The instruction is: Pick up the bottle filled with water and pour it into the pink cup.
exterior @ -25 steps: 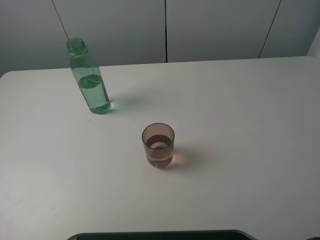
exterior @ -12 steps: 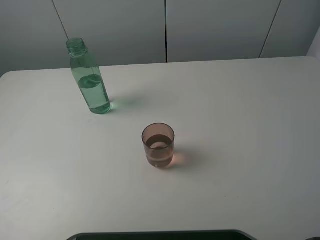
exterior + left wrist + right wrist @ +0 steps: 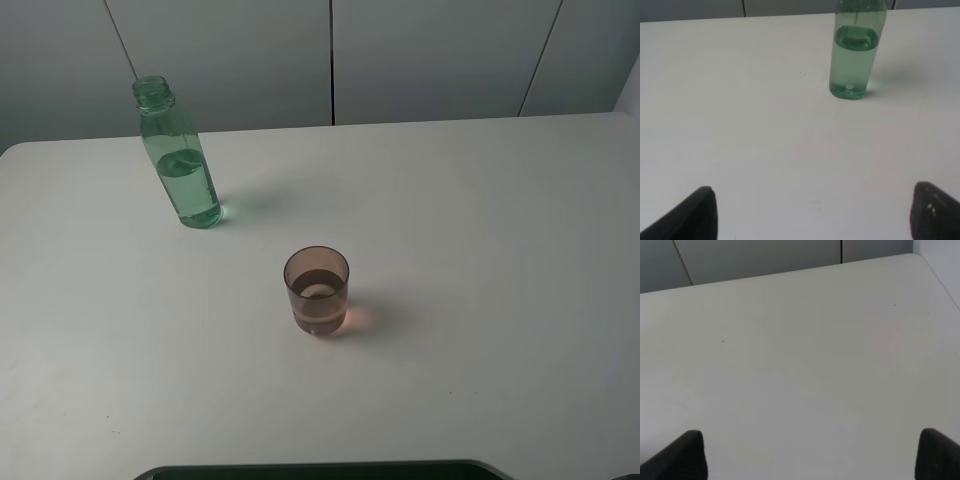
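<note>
The green-tinted bottle [image 3: 179, 156] stands upright and capless at the table's back left, roughly half full of water. It also shows in the left wrist view [image 3: 855, 55], well ahead of my left gripper [image 3: 812, 212], which is open and empty with its fingertips [image 3: 695, 215] wide apart. The pink cup [image 3: 317, 291] stands upright near the table's middle and holds some water. My right gripper [image 3: 810, 455] is open and empty over bare table; neither bottle nor cup shows in its view. Neither gripper shows in the exterior view.
The white table [image 3: 480, 250] ends at a grey panelled wall [image 3: 330, 60] at the back. A dark edge [image 3: 320, 470] runs along the table's front.
</note>
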